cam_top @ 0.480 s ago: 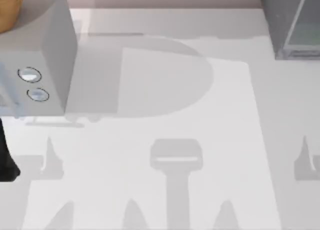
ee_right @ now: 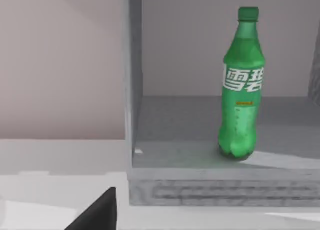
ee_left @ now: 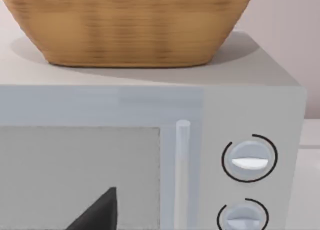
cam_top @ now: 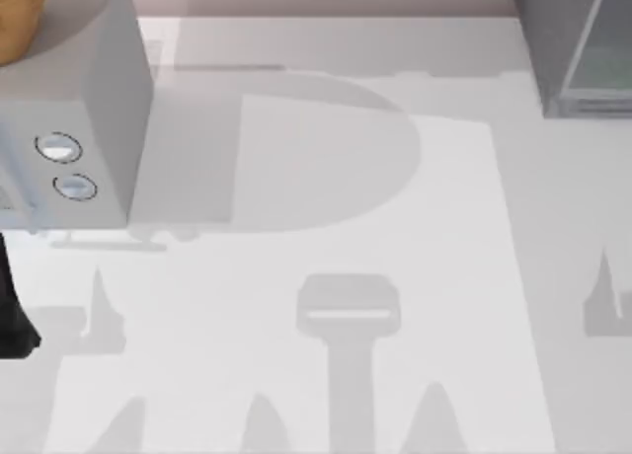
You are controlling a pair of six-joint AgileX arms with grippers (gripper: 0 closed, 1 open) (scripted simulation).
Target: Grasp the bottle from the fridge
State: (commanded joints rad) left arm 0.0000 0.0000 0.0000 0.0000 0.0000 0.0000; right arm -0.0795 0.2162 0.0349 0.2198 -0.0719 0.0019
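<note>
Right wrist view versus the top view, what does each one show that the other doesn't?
Right wrist view: the green bottle standing upright on the fridge's floor, cap on. Top view: the light grey box with two dials at the table's left, a basket on top of it. Both: the fridge, at the table's far right, and the white table.

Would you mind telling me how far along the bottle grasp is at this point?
Done: the fridge stands open in the right wrist view, its inside exposed. In hand: that camera faces the bottle, which stands upright on the fridge floor, untouched. Left: reaching in, closing on the bottle and bringing it out.
</note>
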